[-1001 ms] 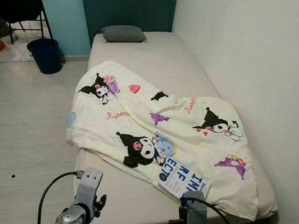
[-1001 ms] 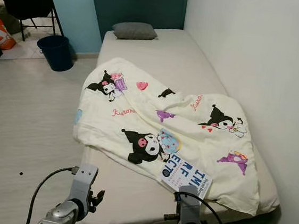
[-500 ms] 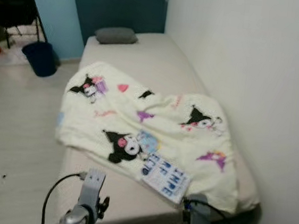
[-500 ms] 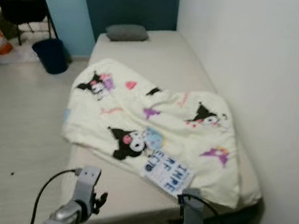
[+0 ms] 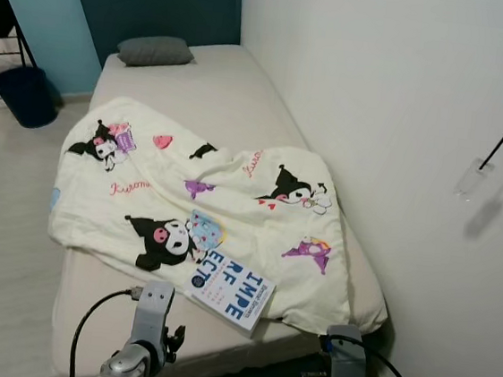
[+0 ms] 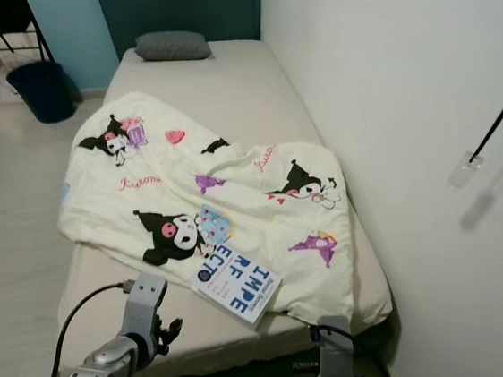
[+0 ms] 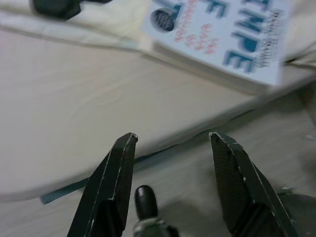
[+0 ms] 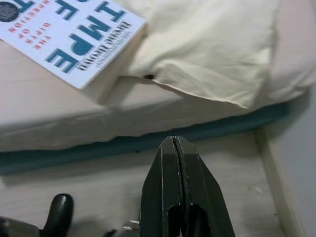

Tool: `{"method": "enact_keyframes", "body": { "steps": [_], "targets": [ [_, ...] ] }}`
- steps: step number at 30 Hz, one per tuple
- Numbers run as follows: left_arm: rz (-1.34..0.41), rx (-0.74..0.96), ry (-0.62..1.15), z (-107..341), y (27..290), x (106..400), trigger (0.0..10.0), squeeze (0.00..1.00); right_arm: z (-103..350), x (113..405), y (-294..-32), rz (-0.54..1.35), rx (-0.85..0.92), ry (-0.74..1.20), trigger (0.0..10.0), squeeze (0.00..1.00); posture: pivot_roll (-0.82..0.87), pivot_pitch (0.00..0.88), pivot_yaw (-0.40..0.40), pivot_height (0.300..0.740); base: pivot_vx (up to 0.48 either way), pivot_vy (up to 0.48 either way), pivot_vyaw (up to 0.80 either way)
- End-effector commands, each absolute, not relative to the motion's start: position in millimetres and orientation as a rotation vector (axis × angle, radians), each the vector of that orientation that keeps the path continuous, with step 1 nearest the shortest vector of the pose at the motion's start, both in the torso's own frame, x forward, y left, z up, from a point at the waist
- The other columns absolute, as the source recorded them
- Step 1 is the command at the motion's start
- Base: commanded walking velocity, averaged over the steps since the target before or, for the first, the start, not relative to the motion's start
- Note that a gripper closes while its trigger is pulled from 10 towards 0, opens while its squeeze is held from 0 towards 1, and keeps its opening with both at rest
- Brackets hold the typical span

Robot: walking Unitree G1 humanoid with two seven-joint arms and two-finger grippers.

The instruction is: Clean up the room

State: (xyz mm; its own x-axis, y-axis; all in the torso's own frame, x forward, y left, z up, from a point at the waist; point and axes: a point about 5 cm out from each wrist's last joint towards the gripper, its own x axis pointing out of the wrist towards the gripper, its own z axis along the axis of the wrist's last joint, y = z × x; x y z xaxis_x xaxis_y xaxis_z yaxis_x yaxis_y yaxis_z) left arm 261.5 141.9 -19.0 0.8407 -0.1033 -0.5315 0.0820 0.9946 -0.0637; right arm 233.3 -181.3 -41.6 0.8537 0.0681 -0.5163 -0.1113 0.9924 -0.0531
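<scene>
I am looking down at a bed [image 5: 243, 98] with a beige sheet, pushed against a white wall [image 5: 393, 122] on its 3 o'clock side. A grey pillow [image 5: 154, 50] lies at the far end, toward 12 o'clock. A cream blanket [image 5: 231, 213] printed with cartoon characters is crumpled across the middle of the mattress. A white book [image 5: 233, 289] with blue lettering lies on the blanket's near edge, toward 6 o'clock. A dark blue bin [image 5: 25, 95] stands on the pale floor [image 5: 2, 252] at 10 o'clock. My left gripper [image 7: 173, 140] hangs by the bed's near edge with its fingers spread; my right gripper [image 8: 176, 148] has its fingers pressed together, holding nothing.
</scene>
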Motion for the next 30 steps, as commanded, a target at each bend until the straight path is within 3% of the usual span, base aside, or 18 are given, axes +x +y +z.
{"method": "enact_keyframes", "body": {
  "steps": [1,8,30],
  "targets": [
    [-0.080,-0.030,0.592,-25.7,148.4,253.4,10.0,0.00,-46.2,227.9,-175.4,0.105,-0.063,0.561,10.0,0.00,0.02,0.150,0.019,0.729,0.000,0.000,0.00],
    [-0.089,0.004,0.577,-25.2,146.6,253.1,10.0,0.00,-45.9,227.8,-173.5,0.137,-0.086,0.557,10.0,0.00,0.02,0.149,0.020,0.729,0.000,0.000,0.13],
    [-0.109,0.019,0.572,-24.6,143.9,252.7,10.0,0.00,-44.0,228.7,-172.8,0.144,-0.100,0.535,10.0,0.00,0.02,0.138,0.027,0.729,0.000,0.000,0.80]
  ]
}}
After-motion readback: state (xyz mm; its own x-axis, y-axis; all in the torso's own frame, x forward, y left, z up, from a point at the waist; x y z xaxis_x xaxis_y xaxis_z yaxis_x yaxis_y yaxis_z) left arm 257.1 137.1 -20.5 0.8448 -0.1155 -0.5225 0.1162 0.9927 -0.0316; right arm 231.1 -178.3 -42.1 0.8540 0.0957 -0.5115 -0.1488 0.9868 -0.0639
